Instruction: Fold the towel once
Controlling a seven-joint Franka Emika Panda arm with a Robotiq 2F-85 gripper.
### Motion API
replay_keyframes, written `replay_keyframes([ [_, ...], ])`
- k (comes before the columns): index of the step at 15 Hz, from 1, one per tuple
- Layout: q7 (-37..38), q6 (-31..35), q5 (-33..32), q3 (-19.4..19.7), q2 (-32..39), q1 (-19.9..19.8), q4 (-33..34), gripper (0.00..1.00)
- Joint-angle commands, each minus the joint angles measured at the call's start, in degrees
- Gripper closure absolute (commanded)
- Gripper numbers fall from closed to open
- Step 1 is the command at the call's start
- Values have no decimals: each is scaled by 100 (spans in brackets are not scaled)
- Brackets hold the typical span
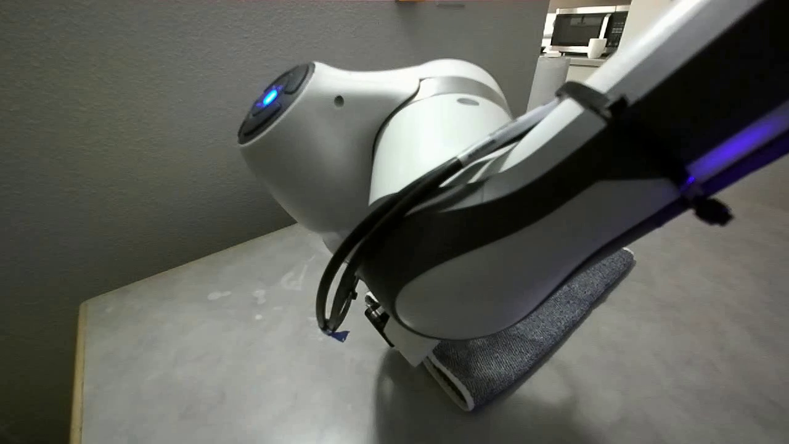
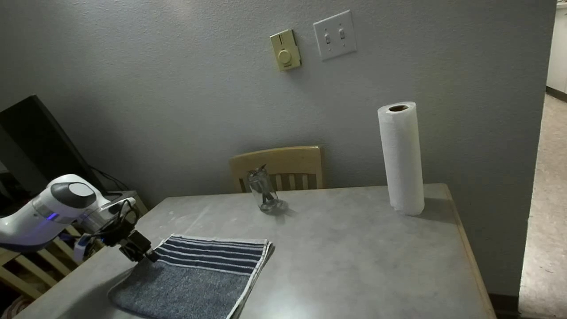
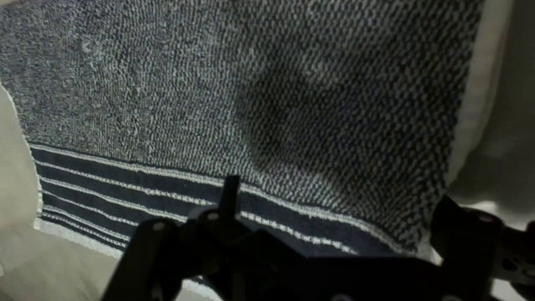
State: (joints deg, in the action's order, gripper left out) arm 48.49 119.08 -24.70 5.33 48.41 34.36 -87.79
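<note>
The blue-grey towel (image 2: pixel 181 283) lies on the table with its white-striped end toward the wall. Along its right side, pale edges show in layers. In an exterior view the arm covers much of the towel (image 1: pixel 511 351), and a rounded, doubled-over edge with pale trim faces the camera. My gripper (image 2: pixel 148 257) is low at the towel's left side, by the striped part. In the wrist view the gripper (image 3: pixel 339 190) stands wide open over the towel (image 3: pixel 209 104), one finger above the stripes and the other beside the pale edge. Whether the fingertips touch the cloth I cannot tell.
A glass jar with utensils (image 2: pixel 263 190) stands toward the back of the table (image 2: pixel 354 248). Right of it is an upright paper towel roll (image 2: pixel 402 164). A wooden chair (image 2: pixel 283 161) and the wall are behind the table.
</note>
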Motion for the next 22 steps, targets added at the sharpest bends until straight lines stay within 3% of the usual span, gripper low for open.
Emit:
replay_keyframes([
  [1, -30, -330, -219, -33, -94, 9, -107, 0],
  [5, -108, -228, -351, -83, -125, -59, -92, 0],
  [14, -39, 1290, -469, -53, -449, -205, -431, 0],
  [22, -60, 3148, -152, -56, -542, -447, -1103, 0],
])
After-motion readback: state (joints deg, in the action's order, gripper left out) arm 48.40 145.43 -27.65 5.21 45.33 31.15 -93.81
